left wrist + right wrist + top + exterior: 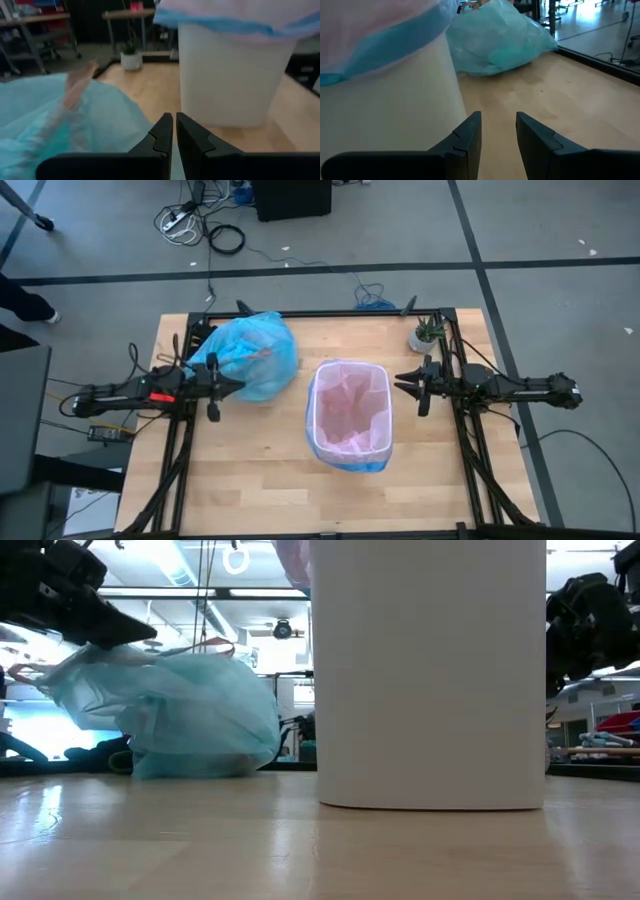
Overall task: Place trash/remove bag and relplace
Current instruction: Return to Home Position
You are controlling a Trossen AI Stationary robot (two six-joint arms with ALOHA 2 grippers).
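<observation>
The bag (250, 355), light blue, crinkly and bulging, lies on its side at the table's far left (180, 715). A pinkish strip (75, 87) shows at its top. Loose trash is out of view. A white bin (430, 670) stands mid-table, lined with a pale pink bag (350, 410) whose blue band (225, 25) folds over the rim. My left gripper (238, 385) hangs shut just beside and above the light-blue bag's near edge, pointing at the bin (174, 125). My right gripper (402, 383) stands open right of the bin, nothing between its fingers (498, 125).
A small potted plant (425, 335) stands at the table's far right corner. Black frame rails (470, 450) run along both sides of the table. Bare wood (300, 500) lies between the bin and the near edge.
</observation>
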